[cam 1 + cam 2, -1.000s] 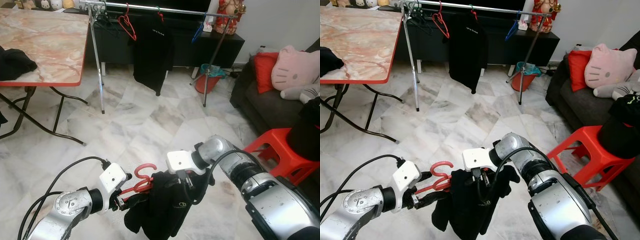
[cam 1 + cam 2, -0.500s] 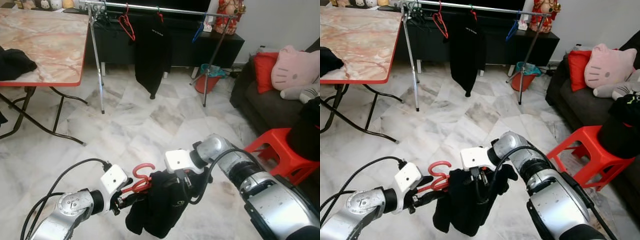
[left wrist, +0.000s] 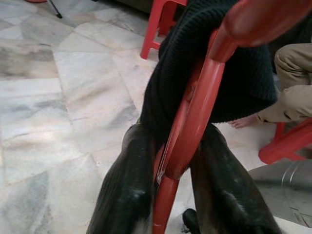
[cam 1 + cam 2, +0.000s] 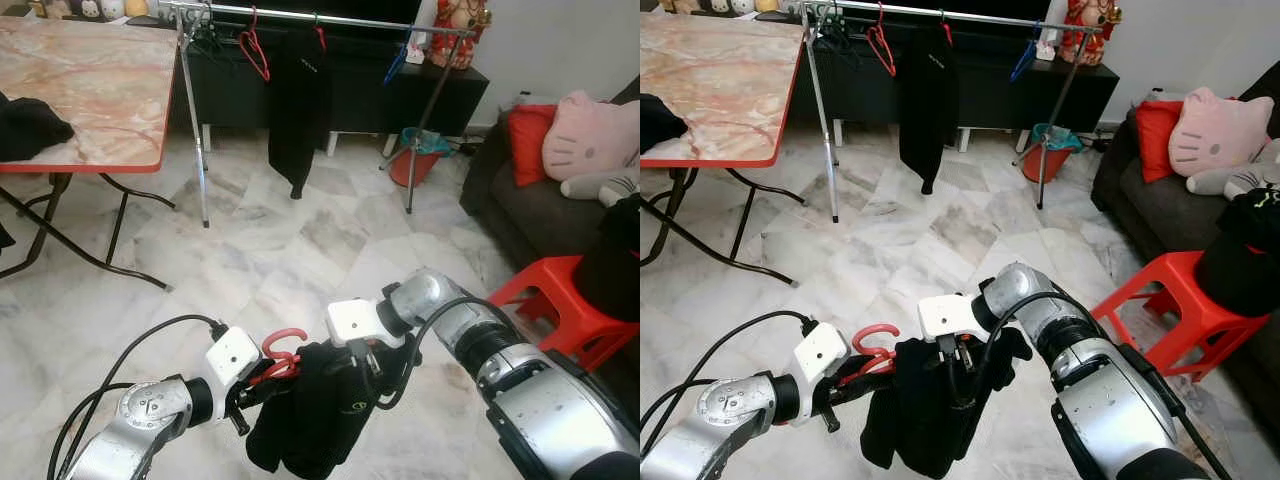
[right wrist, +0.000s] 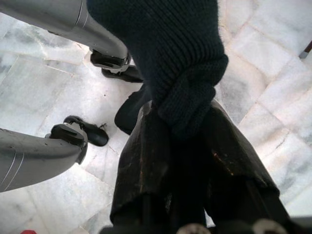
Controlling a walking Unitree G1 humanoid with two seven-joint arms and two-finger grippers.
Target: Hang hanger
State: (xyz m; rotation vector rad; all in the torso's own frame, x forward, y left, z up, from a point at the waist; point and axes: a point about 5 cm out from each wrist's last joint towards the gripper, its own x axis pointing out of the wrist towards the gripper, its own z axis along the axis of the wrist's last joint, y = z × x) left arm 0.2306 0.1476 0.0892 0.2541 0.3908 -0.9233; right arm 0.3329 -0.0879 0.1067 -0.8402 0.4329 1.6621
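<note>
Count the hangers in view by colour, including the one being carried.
Red plastic hangers: 3 (one in left gripper, bearing the black knit garment held by right gripper; one empty on metal rail; one under hung black top)
Blue hanger: 1
Total: 4, dark tangle at rail's left end uncounted.

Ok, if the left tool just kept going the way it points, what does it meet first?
The left tool is shut on the red hanger, so straight on lies the black knit garment draped over it. Beyond that is a red stool, though depth is unclear.
</note>
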